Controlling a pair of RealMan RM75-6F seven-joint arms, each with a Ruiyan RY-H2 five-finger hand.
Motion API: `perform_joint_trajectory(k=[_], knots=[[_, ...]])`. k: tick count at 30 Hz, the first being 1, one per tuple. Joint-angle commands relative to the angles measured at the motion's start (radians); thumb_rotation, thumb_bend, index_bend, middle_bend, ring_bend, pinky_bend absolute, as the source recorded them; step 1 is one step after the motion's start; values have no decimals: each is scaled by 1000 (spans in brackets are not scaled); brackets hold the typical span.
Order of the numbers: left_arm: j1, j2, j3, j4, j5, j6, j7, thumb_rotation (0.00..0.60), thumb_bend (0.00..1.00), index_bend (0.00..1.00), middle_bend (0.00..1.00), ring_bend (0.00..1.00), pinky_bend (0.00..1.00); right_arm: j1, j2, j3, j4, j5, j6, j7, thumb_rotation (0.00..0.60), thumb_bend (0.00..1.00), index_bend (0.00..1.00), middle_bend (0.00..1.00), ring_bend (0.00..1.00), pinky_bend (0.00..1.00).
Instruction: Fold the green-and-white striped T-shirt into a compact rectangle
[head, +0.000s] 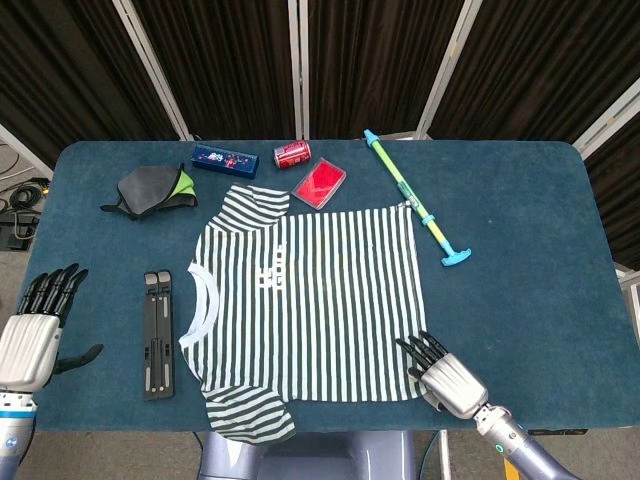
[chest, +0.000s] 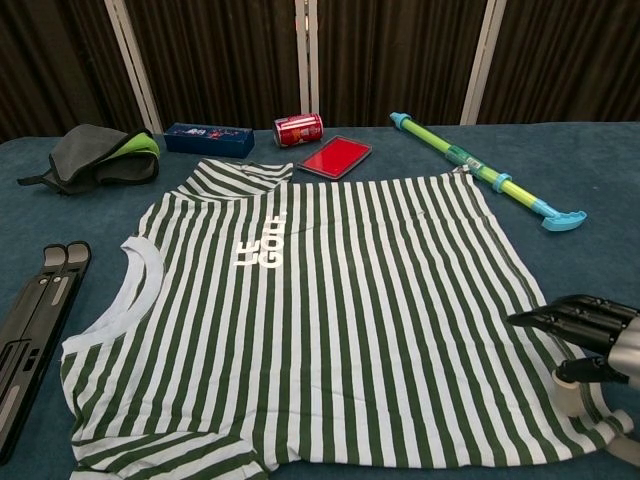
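Shirt (head: 310, 300) flat, unfolded, collar toward left. Right hand (head: 442, 374) on near hem corner, fingers apart, nothing pinched; likely positioned for first fold. Left hand (head: 35, 330) spread, idle over table's left edge.

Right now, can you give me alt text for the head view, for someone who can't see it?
A green-and-white striped T-shirt lies flat on a dark blue table, with the right robot hand at its near hem corner and the left robot hand open, over the table's left edge. Along the far side lie a red soda can and a green toy pump.
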Motion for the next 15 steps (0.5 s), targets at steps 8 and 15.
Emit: perform_joint_trajectory(k=[8, 15], knots=[[0, -2, 1, 0, 1, 1, 5, 600, 0, 0, 0, 0, 0, 3, 7, -14, -8, 3, 12, -2, 600, 364, 514, 20, 0, 0], [-4, -5, 5, 5, 14, -2, 4, 600, 0, 0, 0, 0, 0, 5, 6, -20, -9, 5, 20, 9, 600, 376, 595, 21, 0, 0]])
